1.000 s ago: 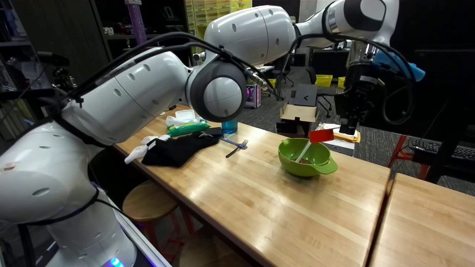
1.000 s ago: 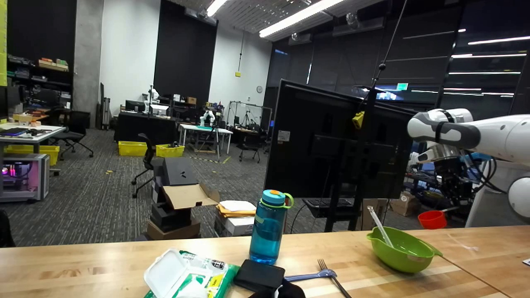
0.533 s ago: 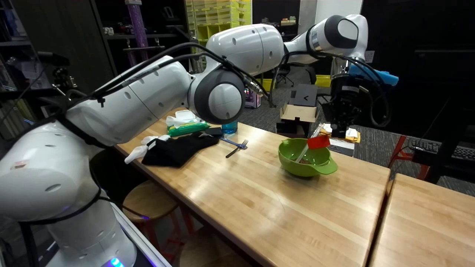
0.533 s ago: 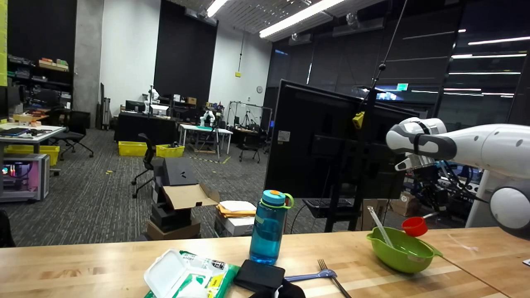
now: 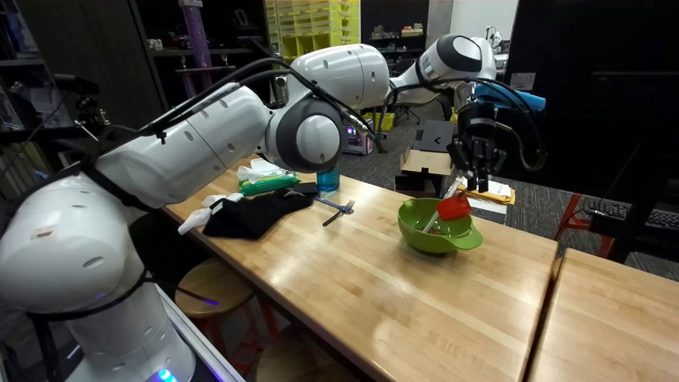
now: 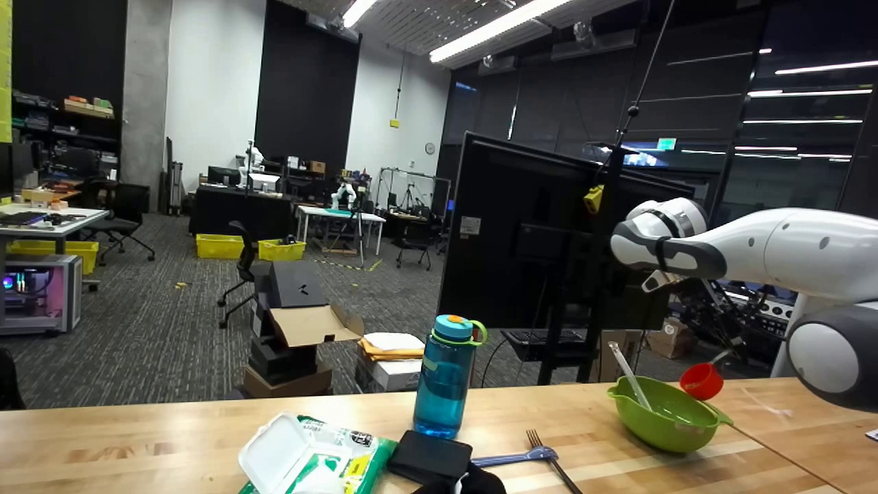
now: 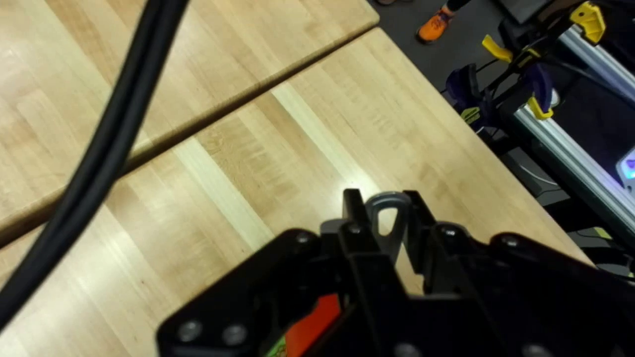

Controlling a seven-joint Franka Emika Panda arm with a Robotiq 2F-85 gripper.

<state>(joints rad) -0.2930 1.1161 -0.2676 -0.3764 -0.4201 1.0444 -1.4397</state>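
Wooden table (image 5: 345, 276), red cup (image 5: 454, 207) held near the rim of a green bowl (image 5: 424, 241).
The gripper (image 7: 384, 213) is clamped on the metal handle (image 7: 390, 244) at its looped end, so the cup hangs below.

Smooth plastic cup (image 5: 454, 207), metal handle (image 7: 390, 245)

Bright ceiling tubes (image 6: 500, 29), glare on wooden tabletop (image 5: 371, 281), wrist view slightly soft
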